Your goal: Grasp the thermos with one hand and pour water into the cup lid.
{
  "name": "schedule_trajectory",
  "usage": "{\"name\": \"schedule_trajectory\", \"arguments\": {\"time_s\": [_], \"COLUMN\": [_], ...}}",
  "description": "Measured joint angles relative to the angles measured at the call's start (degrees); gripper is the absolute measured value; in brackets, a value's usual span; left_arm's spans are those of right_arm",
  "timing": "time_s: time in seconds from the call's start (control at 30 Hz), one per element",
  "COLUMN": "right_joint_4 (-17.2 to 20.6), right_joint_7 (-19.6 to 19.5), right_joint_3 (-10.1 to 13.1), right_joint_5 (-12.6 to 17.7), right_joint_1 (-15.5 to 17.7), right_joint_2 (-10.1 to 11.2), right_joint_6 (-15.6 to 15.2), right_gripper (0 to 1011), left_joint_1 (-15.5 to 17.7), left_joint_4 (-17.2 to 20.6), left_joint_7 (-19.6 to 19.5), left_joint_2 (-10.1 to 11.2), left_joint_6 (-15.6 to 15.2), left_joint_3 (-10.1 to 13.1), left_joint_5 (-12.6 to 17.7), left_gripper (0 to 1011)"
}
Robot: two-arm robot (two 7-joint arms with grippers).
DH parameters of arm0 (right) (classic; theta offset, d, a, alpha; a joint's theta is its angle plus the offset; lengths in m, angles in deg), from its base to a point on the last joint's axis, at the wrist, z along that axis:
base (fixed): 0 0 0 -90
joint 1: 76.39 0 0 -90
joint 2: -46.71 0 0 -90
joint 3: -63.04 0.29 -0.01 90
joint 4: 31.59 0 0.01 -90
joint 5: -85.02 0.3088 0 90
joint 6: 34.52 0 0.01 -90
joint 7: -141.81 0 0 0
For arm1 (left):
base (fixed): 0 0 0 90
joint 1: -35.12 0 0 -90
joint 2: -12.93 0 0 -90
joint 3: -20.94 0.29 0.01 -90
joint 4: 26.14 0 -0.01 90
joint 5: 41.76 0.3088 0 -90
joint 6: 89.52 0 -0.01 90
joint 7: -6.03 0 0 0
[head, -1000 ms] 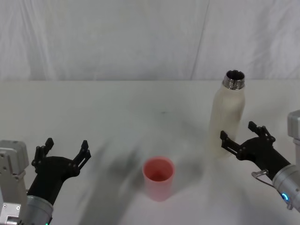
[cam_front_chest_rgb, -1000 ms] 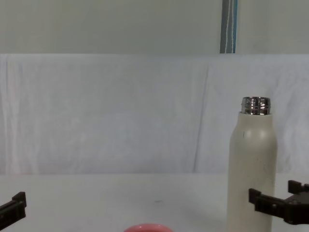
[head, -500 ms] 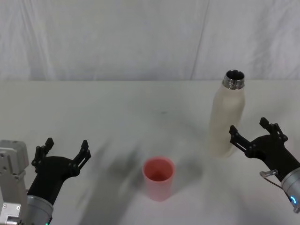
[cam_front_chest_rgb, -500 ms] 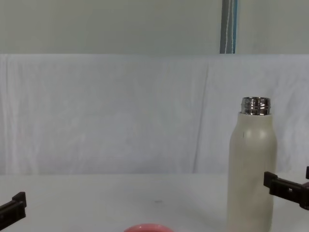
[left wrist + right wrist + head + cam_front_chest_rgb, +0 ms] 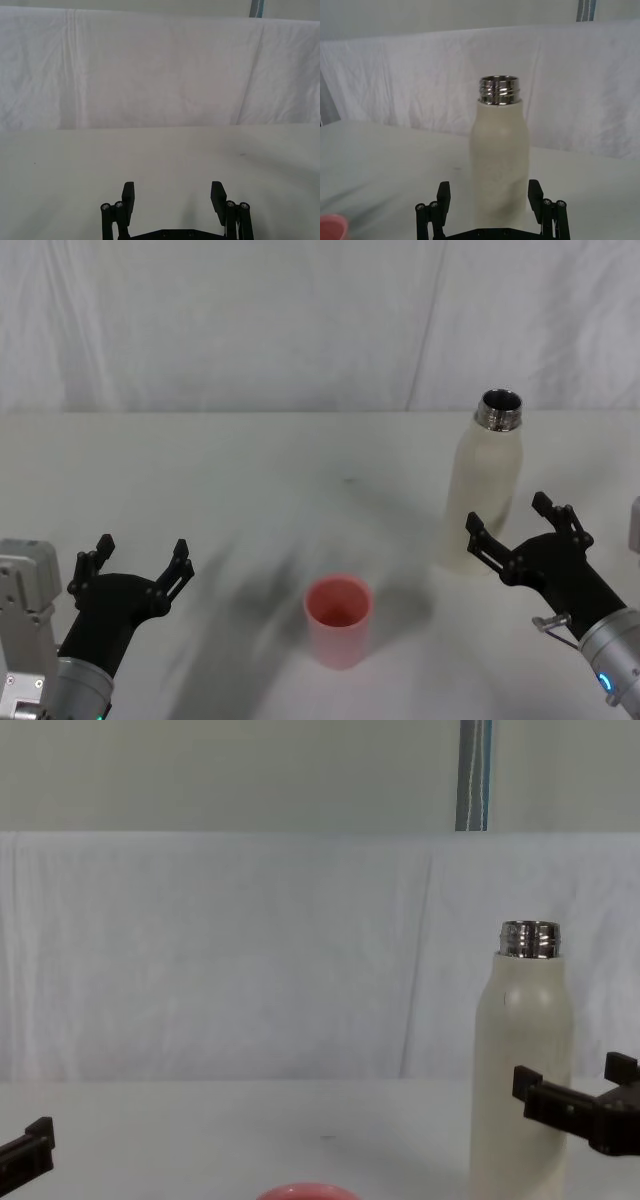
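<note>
The cream-white thermos (image 5: 483, 495) (image 5: 500, 162) (image 5: 521, 1070) stands upright at the right of the white table, its steel neck uncapped. The pink cup lid (image 5: 338, 619) (image 5: 303, 1191) sits mouth-up near the table's front centre. My right gripper (image 5: 511, 528) (image 5: 489, 197) (image 5: 570, 1092) is open just in front of the thermos's lower body, a finger towards each side, not touching it. My left gripper (image 5: 140, 560) (image 5: 173, 195) rests open at the front left, nothing between its fingers.
A white cloth (image 5: 250, 320) hangs as a backdrop behind the table (image 5: 250, 470). Bare table surface lies between the cup lid and the thermos and across the left half.
My right gripper moved right and back half a second ago, then came left and forward again to sit in front of the thermos. The left arm, thermos and cup lid stayed still.
</note>
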Motion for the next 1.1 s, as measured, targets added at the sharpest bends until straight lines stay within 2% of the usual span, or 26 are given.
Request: {"name": "schedule_trajectory", "arguments": {"time_s": [0.37, 1.1], "right_joint_4": [-0.59, -1.45], "right_joint_7": [-0.88, 0.64], "right_joint_3": [-0.27, 0.08], "right_joint_5": [-3.36, -3.79], "right_joint_1": [1.15, 1.51], "right_joint_2": [-0.85, -1.25], "right_joint_6": [1.59, 2.64], "right_gripper": [1001, 1001], "left_joint_1": [0.0, 0.0], "left_joint_4": [0.0, 0.0], "left_joint_7": [0.0, 0.0], "left_joint_2": [0.0, 0.0], "left_joint_6": [-0.01, 0.0], "left_joint_3": [0.0, 0.0], "left_joint_5": [0.0, 0.0], "left_gripper": [1001, 1001]}}
